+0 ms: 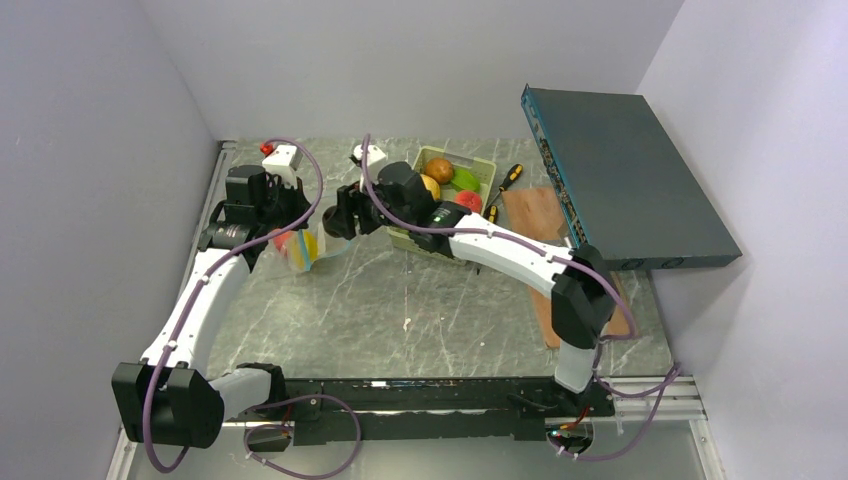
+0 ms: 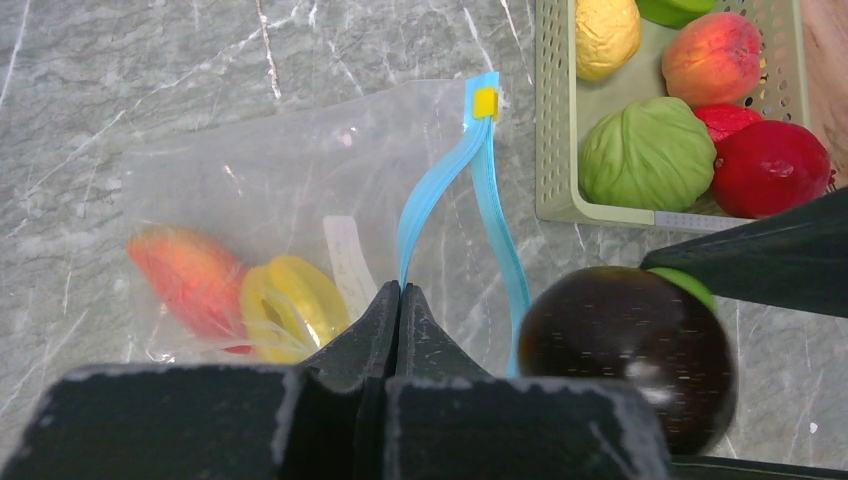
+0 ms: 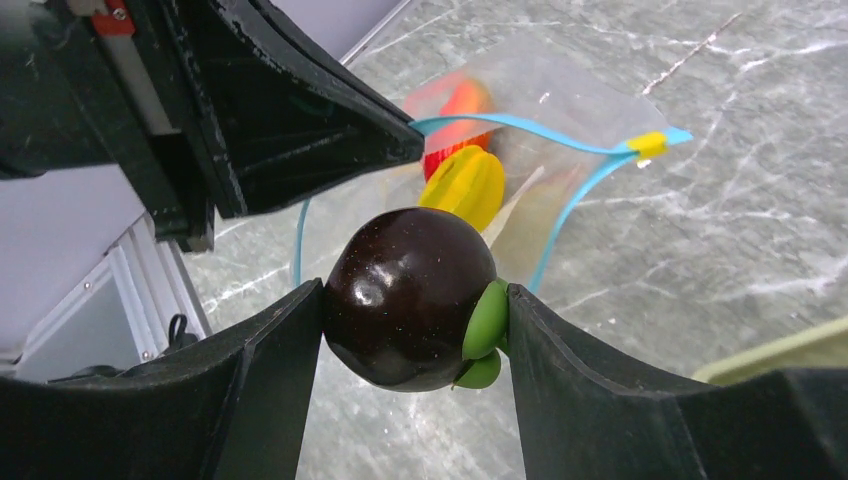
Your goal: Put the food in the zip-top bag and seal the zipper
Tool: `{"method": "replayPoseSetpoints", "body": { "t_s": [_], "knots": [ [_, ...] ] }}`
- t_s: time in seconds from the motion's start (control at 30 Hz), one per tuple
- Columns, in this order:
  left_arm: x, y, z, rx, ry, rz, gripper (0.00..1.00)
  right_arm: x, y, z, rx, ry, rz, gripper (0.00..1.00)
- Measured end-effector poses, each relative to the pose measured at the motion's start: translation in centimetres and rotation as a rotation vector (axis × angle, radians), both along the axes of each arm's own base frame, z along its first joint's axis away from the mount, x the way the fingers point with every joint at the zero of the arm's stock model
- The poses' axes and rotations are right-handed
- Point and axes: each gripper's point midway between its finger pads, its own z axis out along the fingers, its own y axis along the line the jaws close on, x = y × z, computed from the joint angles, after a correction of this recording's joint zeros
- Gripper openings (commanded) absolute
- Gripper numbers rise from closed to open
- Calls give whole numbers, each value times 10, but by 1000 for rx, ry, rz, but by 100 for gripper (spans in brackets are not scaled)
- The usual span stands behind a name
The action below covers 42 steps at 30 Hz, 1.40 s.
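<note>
The clear zip-top bag (image 2: pixel 290 190) lies on the table with a red-orange fruit (image 2: pixel 190 280) and a yellow fruit (image 2: pixel 285 305) inside. Its light blue zipper (image 2: pixel 440 190) is parted, with a yellow slider (image 2: pixel 486 102) at the far end. My left gripper (image 2: pixel 400 292) is shut on the near zipper strip and holds the mouth up. My right gripper (image 3: pixel 412 300) is shut on a dark brown round fruit with a green cap (image 3: pixel 410 295), just above the bag's mouth. This fruit also shows in the left wrist view (image 2: pixel 625 350). In the top view the bag (image 1: pixel 300 248) sits between both grippers.
A pale green basket (image 2: pixel 560 150) holds more toy food: a green one (image 2: pixel 645 150), red ones (image 2: pixel 770 165), a peach (image 2: pixel 712 55), a yellow one (image 2: pixel 605 30). In the top view, screwdrivers (image 1: pixel 508 180), a brown board (image 1: pixel 535 215) and a dark tilted box (image 1: pixel 625 180) lie at right.
</note>
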Motion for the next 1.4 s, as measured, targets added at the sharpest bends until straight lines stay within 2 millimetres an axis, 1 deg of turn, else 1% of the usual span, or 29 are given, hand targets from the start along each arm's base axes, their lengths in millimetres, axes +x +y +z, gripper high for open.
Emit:
{"method": "replayPoseSetpoints", "body": {
  "t_s": [0.1, 0.23, 0.4, 0.5, 0.67, 0.8, 0.9, 1.2, 1.4],
  "knots": [
    [0, 0, 0, 0, -1, 0, 0, 3, 13, -5, 3, 0, 8, 8],
    [0, 0, 1, -1, -2, 0, 0, 8, 24, -20, -7, 20, 2, 19],
    [0, 0, 1, -1, -3, 0, 0, 17, 32, -33, -19, 35, -14, 40],
    [0, 0, 1, -1, -3, 0, 0, 20, 37, -34, -17, 35, -18, 53],
    [-1, 0, 2, -1, -7, 1, 0, 21, 38, -32, -16, 33, -19, 70],
    [-1, 0, 3, -1, -11, 1, 0, 21, 41, -28, -18, 35, -15, 76],
    [-1, 0, 4, -1, -12, 1, 0, 20, 41, -30, -24, 35, -13, 78],
    [-1, 1, 4, 0, -14, 3, 0, 20, 38, -34, -46, 38, -15, 78],
    [-1, 1, 4, 0, -14, 3, 0, 23, 34, -38, -68, 24, -35, 78]
  ]
}}
